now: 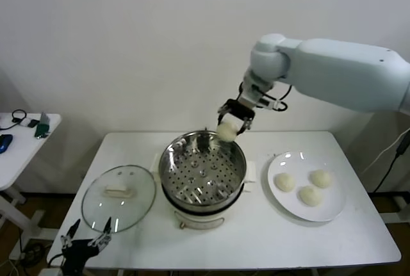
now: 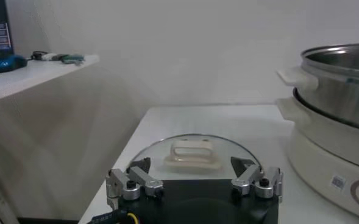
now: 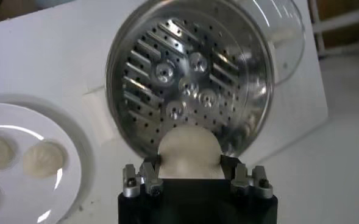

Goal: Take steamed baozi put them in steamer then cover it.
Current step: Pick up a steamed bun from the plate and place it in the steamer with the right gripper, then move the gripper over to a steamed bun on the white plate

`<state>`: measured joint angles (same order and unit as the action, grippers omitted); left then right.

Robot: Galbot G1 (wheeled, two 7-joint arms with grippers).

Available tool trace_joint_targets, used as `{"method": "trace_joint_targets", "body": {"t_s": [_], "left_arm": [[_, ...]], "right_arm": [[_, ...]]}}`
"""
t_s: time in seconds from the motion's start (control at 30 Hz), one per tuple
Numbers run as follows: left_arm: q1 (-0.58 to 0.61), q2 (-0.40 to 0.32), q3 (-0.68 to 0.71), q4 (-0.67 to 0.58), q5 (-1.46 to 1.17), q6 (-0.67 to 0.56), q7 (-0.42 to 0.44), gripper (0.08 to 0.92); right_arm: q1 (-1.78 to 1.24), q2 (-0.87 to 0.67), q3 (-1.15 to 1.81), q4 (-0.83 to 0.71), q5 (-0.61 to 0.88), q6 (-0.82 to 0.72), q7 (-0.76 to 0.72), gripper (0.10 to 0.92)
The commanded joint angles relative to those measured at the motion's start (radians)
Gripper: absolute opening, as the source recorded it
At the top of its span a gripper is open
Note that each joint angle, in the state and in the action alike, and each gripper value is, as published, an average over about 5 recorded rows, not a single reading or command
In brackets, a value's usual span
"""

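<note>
My right gripper (image 1: pixel 232 124) is shut on one cream-white baozi (image 1: pixel 227 130) and holds it above the far right rim of the steamer (image 1: pixel 202 168), a shiny steel pot with a perforated tray (image 3: pixel 185 85) that holds no buns. In the right wrist view the bun (image 3: pixel 189 152) sits between the fingers. Three more baozi (image 1: pixel 311 195) lie on the white plate (image 1: pixel 286 207) to the right. The glass cover (image 1: pixel 118 197) with its cream handle (image 2: pixel 194 153) lies flat on the table left of the steamer. My left gripper (image 1: pixel 86 238) is open and empty at the table's front left edge, next to the cover.
A small white side table (image 1: pixel 22 138) with a few small items stands at far left. A white wall runs behind the table (image 1: pixel 359 237). The steamer's cream base (image 2: pixel 325 152) rises right of the cover.
</note>
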<state>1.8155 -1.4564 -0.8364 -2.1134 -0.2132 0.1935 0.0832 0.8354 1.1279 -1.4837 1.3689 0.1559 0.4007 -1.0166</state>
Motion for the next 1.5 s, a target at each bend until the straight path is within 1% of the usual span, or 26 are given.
{"method": "trace_joint_targets", "body": {"t_s": [0.03, 0.3, 0.4, 0.63, 0.87, 0.93, 1.0, 1.1, 1.2, 1.27, 1.37, 1.43, 1.5], "left_arm": [[0.001, -0.006, -0.001, -0.008, -0.001, -0.001, -0.001, 0.823], [0.001, -0.012, 0.0, -0.005, 0.0, -0.005, -0.005, 0.823], [-0.002, -0.013, 0.0, 0.001, 0.0, -0.006, -0.009, 0.823], [-0.005, -0.013, -0.001, 0.007, -0.001, -0.007, -0.012, 0.823], [-0.01, -0.011, -0.001, 0.009, -0.003, -0.005, -0.012, 0.823], [-0.01, -0.011, -0.001, 0.009, -0.003, -0.004, -0.012, 0.823], [-0.009, -0.011, -0.002, 0.007, -0.002, -0.004, -0.013, 0.823], [-0.008, -0.011, 0.0, 0.003, -0.001, -0.001, -0.013, 0.823], [-0.007, -0.012, 0.003, 0.0, 0.002, 0.003, -0.013, 0.823], [-0.007, -0.013, 0.005, -0.001, 0.003, 0.006, -0.014, 0.823], [-0.007, -0.014, 0.007, -0.002, 0.006, 0.008, -0.014, 0.823], [-0.008, -0.012, 0.009, -0.003, 0.008, 0.009, -0.013, 0.823], [-0.008, -0.01, 0.011, -0.004, 0.01, 0.01, -0.013, 0.823]], "right_arm": [[-0.112, 0.143, -0.024, -0.074, -0.151, 0.064, 0.07, 0.66], [-0.226, 0.195, -0.001, -0.227, -0.28, 0.103, 0.109, 0.662], [-0.261, 0.212, 0.012, -0.287, -0.306, 0.113, 0.13, 0.662], [-0.307, 0.253, 0.025, -0.388, -0.316, 0.14, 0.136, 0.662], [-0.303, 0.275, 0.026, -0.416, -0.273, 0.165, 0.11, 0.67], [-0.28, 0.27, 0.022, -0.409, -0.223, 0.171, 0.093, 0.694], [-0.236, 0.257, 0.01, -0.391, -0.142, 0.174, 0.067, 0.744], [-0.125, 0.22, -0.044, -0.34, 0.032, 0.17, 0.002, 0.804], [-0.003, 0.154, -0.125, -0.281, 0.239, 0.138, -0.069, 0.82], [0.069, 0.093, -0.189, -0.244, 0.38, 0.083, -0.107, 0.822], [0.173, -0.032, -0.298, -0.183, 0.581, -0.07, -0.135, 0.823], [0.229, -0.115, -0.362, -0.145, 0.655, -0.186, -0.121, 0.823], [0.274, -0.191, -0.438, -0.108, 0.653, -0.294, -0.087, 0.823]]}}
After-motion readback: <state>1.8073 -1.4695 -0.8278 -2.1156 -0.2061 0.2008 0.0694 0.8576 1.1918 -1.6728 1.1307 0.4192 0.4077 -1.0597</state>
